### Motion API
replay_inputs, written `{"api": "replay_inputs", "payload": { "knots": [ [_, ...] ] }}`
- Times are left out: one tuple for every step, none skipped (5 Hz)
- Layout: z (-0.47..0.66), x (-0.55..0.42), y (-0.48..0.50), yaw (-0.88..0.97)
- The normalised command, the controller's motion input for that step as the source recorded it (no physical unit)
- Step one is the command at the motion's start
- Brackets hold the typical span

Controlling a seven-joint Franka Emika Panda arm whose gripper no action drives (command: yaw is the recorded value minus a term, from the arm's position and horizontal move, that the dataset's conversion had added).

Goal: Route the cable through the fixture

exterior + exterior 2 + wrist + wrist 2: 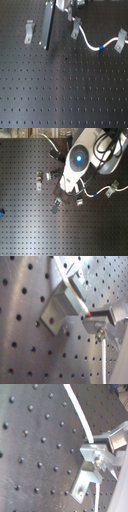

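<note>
Closest in, the claw (111, 314) hangs right beside the middle clip (61, 304). Both fingers show in both wrist views, close together with the cable between them. The cable (76, 287) lies across the top of this clip.

In my judgement the step in hand is seating the cable in this clip. It would go best with the cable kept low against the surface (60, 90) and lined up with the clip's slot. Some slack should be fed in, so that the run beyond does not pull free.

The first wrist view shows a red mark on the cable at the clip, which no other view shows. Only the first exterior view shows the cable (89, 44) sagging from the middle clip (76, 27) to the far clip (120, 40). An empty clip (30, 31) stands well apart on the middle clip's other side.
</note>
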Motion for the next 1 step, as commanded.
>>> {"api": "replay_inputs", "payload": {
  "knots": [
    [0.44, -0.206, 0.136, -0.11]
  ]
}}
